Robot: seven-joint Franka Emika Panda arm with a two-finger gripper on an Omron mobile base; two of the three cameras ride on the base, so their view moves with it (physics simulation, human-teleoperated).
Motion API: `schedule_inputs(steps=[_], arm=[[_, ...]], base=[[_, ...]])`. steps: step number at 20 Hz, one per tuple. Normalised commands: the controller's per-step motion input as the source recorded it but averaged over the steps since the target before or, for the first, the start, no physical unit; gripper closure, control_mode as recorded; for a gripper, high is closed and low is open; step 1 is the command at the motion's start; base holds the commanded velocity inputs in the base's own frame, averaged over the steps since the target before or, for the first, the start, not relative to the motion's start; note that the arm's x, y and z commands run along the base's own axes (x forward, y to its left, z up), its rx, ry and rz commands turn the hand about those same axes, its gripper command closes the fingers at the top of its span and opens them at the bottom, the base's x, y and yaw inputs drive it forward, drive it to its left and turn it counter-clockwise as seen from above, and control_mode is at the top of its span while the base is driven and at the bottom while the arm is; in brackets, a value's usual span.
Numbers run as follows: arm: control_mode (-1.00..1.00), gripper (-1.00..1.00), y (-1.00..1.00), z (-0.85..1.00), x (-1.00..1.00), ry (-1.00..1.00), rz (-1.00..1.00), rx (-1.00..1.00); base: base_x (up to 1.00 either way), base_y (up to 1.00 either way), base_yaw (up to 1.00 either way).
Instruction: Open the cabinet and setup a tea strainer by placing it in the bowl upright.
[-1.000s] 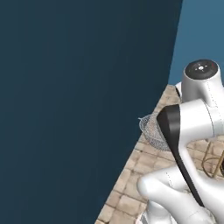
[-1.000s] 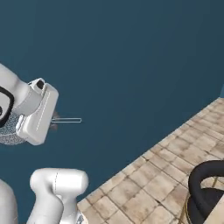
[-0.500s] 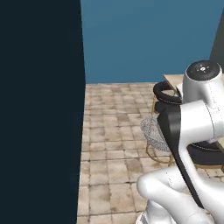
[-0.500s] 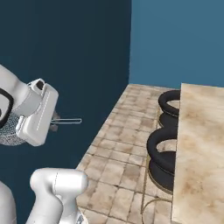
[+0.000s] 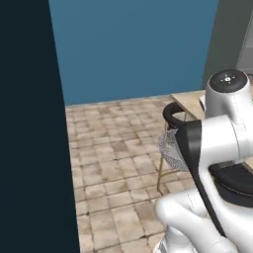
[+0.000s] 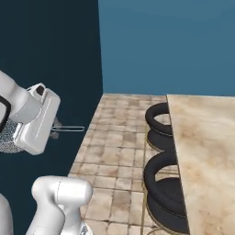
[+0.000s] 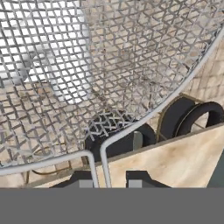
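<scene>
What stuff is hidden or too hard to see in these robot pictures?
- The tea strainer: in the left base view the arm covers most of its mesh; in the right base view the left edge cuts it off.
- The tool: in the left base view its fingertips sit behind the arm.
- The black stools: in the right base view the beige counter hides their right sides.
</scene>
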Motion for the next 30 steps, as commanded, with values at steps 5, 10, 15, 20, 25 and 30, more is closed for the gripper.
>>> schedule_inputs(steps=[5,10,15,20,25,30], arm=[[1.0,1.0,0.0,0.0,0.0,0.0,0.0,0.0],[1.0,1.0,0.0,0.0,0.0,0.0,0.0,0.0],[1.0,1.0,0.0,0.0,0.0,0.0,0.0,0.0],[1.0,1.0,0.0,0.0,0.0,0.0,0.0,0.0],[1.0,1.0,0.0,0.0,0.0,0.0,0.0,0.0],[1.0,1.0,0.0,0.0,0.0,0.0,0.0,0.0]], base=[[0.96,0.54,-0.19],[0.93,0.53,-0.21],[1.0,0.48,-0.27],[1.0,0.5,-0.39],[1.0,0.66,-0.47],[1.0,0.82,-0.49]])
